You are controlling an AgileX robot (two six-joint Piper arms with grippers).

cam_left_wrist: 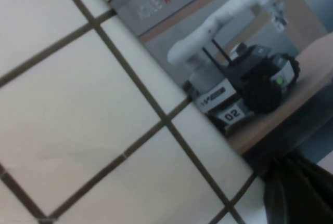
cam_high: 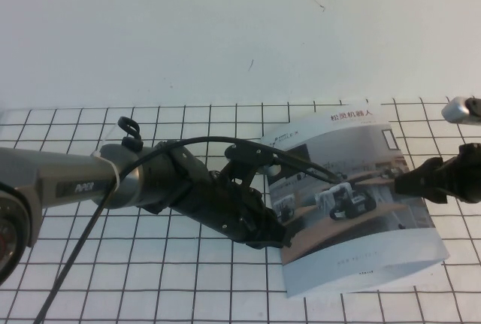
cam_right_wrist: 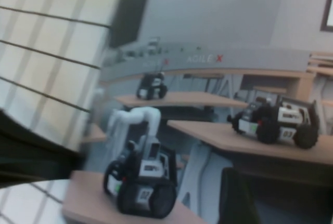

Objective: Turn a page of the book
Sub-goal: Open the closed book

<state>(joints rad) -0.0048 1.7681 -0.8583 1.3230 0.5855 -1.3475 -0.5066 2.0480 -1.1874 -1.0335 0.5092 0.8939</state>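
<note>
The book (cam_high: 361, 264) lies on the gridded table, right of centre, closed, with its cover up. The page (cam_high: 353, 151) is that cover leaf, a photo of robots on wooden desks with a Chinese title, and it bows slightly upward. My left gripper (cam_high: 279, 235) sits low at the book's left edge; in the left wrist view (cam_left_wrist: 299, 195) it shows as a dark shape at the edge of the cover photo (cam_left_wrist: 234, 78). My right gripper (cam_high: 402, 183) meets the book's right edge; in the right wrist view (cam_right_wrist: 237, 198) it hangs close over the cover (cam_right_wrist: 218, 78).
The white table with black grid lines (cam_high: 150, 279) runs to a plain white wall behind. My left arm and its black cable (cam_high: 83, 241) stretch across the left half. A silver part (cam_high: 460, 109) shows at the far right edge.
</note>
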